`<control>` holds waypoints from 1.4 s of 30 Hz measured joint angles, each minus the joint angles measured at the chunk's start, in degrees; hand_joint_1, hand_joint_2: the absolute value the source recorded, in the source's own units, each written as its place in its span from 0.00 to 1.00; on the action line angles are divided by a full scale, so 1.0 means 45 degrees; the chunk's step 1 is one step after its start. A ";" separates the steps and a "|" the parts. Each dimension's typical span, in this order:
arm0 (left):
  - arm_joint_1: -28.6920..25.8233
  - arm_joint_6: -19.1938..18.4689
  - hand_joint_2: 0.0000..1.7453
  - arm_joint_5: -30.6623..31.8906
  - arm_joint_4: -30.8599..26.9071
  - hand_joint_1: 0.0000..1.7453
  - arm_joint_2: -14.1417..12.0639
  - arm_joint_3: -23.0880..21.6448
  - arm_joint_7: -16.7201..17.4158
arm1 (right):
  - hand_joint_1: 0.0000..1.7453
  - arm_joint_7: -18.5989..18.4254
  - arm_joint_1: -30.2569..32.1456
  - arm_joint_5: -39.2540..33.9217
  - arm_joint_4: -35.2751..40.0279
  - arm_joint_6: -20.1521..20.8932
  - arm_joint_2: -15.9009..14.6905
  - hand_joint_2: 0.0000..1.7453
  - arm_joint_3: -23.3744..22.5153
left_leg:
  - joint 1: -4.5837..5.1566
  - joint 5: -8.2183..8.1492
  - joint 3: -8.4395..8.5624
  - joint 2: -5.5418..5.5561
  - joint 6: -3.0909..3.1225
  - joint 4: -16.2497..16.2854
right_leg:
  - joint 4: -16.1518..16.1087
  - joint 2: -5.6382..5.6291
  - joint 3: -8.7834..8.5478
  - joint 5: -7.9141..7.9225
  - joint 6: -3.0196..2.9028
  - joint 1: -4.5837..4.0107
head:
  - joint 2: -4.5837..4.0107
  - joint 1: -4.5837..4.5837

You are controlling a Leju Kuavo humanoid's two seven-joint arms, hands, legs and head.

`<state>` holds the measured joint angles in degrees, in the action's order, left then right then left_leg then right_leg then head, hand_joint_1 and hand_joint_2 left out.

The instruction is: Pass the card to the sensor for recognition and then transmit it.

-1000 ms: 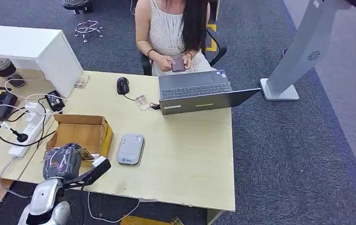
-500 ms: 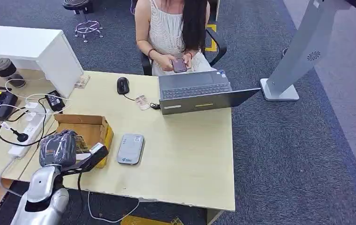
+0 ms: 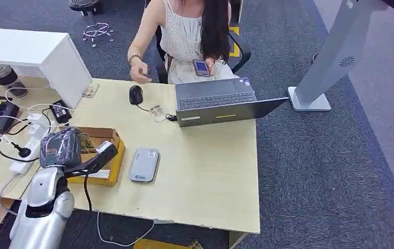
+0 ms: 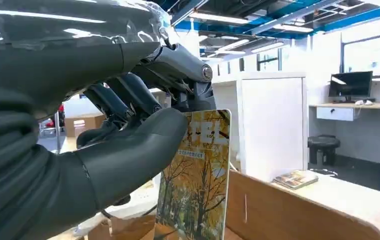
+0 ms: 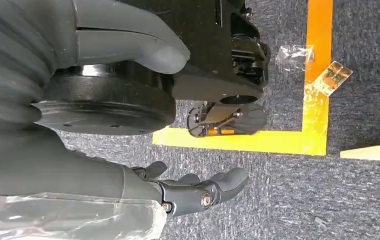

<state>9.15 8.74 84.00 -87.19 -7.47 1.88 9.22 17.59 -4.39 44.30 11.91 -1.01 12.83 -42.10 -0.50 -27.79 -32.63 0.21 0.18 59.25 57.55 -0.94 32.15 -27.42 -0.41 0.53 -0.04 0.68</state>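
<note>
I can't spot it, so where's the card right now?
The left hand holds the card upright above the cardboard box at the desk's near left, beside the grey sensor.

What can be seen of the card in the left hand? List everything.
The card is a thin, flat rectangle with rounded corners, printed with yellow autumn trees and some small text. The left hand holds it upright, the thumb pressed on its printed face and darker fingers behind it. It sits above the open cardboard box on the table. In the head view it is a small patch beside the hand.
</note>
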 joint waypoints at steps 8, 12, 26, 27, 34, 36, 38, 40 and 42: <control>0.0025 0.0000 1.00 0.0000 0.0000 1.00 0.0000 -0.0005 0.0000 | 0.00 0.0000 0.0000 0.0000 0.0000 0.0000 0.0000 1.00 0.0000 | 0.0000 0.0000 0.0000 -0.0001 0.0000 0.0000 | 0.0000 0.0000 0.0001 0.0000 0.0000 0.0000 | 0.0000 0.0000; 0.0157 -0.0088 1.00 -0.0005 0.0000 1.00 -0.0005 -0.0048 0.0000 | 0.00 0.0000 -0.0002 0.0005 0.0000 0.0005 0.0000 1.00 0.0000 | 0.0000 0.0003 0.0000 0.0001 0.0002 0.0000 | 0.0000 0.0001 0.0005 0.0000 0.0000 0.0000 | 0.0000 0.0000; 0.5056 -0.1991 1.00 0.0214 0.1884 1.00 -0.0452 -0.1486 0.1340 | 0.00 -0.0262 -0.0229 0.0287 0.0000 0.0267 0.0024 1.00 0.0083 | -0.0008 0.0063 -0.0019 0.0005 -0.0007 0.0001 | 0.0004 0.0000 0.0020 0.0065 -0.0012 -0.0007 | 0.0000 0.0000; 0.5345 -0.2045 1.00 0.0209 0.2099 1.00 -0.0486 -0.1579 0.1399 | 0.00 -0.0282 -0.0234 0.0287 0.0000 0.0306 0.0024 1.00 0.0083 | -0.0008 0.0063 -0.0019 0.0002 -0.0007 0.0001 | 0.0004 -0.0004 0.0021 0.0065 -0.0012 -0.0007 | 0.0000 0.0005; 0.5811 -0.2103 1.00 0.0209 0.2667 1.00 -0.0500 -0.1787 0.1413 | 0.00 -0.0301 -0.0250 0.0287 0.0000 0.0398 0.0024 1.00 0.0083 | -0.0009 0.0062 -0.0025 0.0003 -0.0008 0.0000 | 0.0004 -0.0005 0.0029 0.0064 -0.0012 -0.0007 | 0.0000 0.0000; 0.5866 -0.2108 1.00 0.0209 0.2744 1.00 -0.0500 -0.1812 0.1413 | 0.00 -0.0301 -0.0254 0.0287 0.0000 0.0393 0.0024 1.00 0.0083 | -0.0008 0.0062 -0.0025 0.0002 -0.0008 0.0000 | 0.0004 -0.0006 0.0029 0.0064 -0.0012 -0.0007 | 0.0000 0.0000; 0.5895 -0.2103 1.00 0.0209 0.2822 1.00 -0.0500 -0.1860 0.1413 | 0.00 -0.0301 -0.0254 0.0287 -0.0005 0.0384 0.0024 1.00 0.0087 | -0.0009 0.0062 -0.0026 0.0002 -0.0008 0.0000 | 0.0004 -0.0006 0.0030 0.0065 -0.0012 -0.0007 | 0.0000 0.0000; 0.5907 -0.2103 1.00 0.0204 0.2890 1.00 -0.0500 -0.1885 0.1433 | 0.00 -0.0306 -0.0254 0.0291 -0.0005 0.0379 0.0024 1.00 0.0087 | -0.0009 0.0062 -0.0026 0.0003 -0.0008 0.0000 | 0.0004 -0.0004 0.0030 0.0065 -0.0012 -0.0007 | 0.0000 0.0000; 0.5913 -0.2103 1.00 0.0199 0.2948 1.00 -0.0500 -0.1889 0.1447 | 0.00 -0.0311 -0.0255 0.0291 -0.0005 0.0384 0.0024 1.00 0.0087 | -0.0008 0.0062 -0.0026 0.0003 -0.0008 0.0000 | 0.0004 -0.0005 0.0030 0.0065 -0.0012 -0.0007 | 0.0000 0.0000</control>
<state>35.76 -0.72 84.89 -73.92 -9.73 -6.62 15.74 16.20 -5.54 45.62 11.89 0.72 12.94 -41.70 -0.54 -27.51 -32.75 0.23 0.15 59.25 57.57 -0.96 32.28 -27.13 -0.47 0.50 -0.04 0.68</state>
